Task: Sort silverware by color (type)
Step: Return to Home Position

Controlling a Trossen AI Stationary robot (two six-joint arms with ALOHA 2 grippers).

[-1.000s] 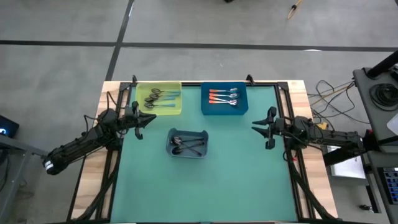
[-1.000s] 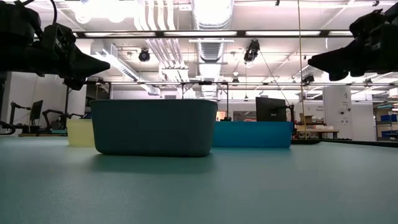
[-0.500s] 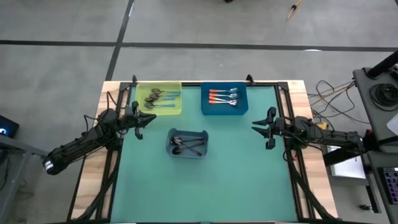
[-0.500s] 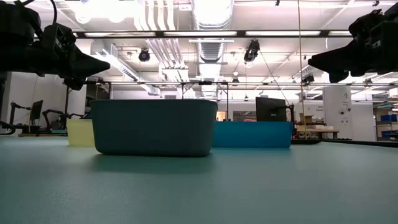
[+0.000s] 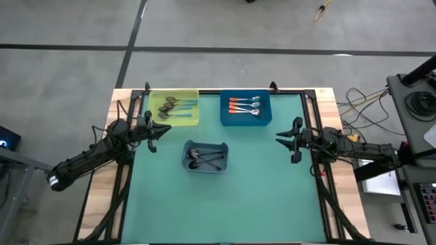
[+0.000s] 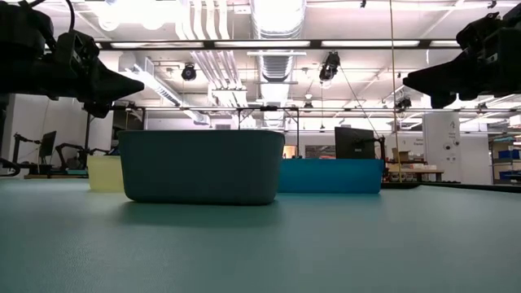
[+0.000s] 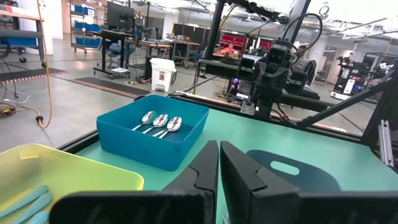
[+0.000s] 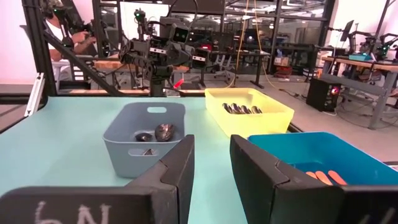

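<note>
Resting in bins (image 5: 154,96), spoons (image 5: 245,105) well apart from left jaws, pressed together; right jaws, slightly spread.

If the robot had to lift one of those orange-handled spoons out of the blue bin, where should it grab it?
Probably by the orange handle, coming straight down from above with the jaws across its width. The orange-handled spoons lie flat, side by side in the blue bin, whose walls block a sideways approach; the metal bowls would likely slip.
</note>
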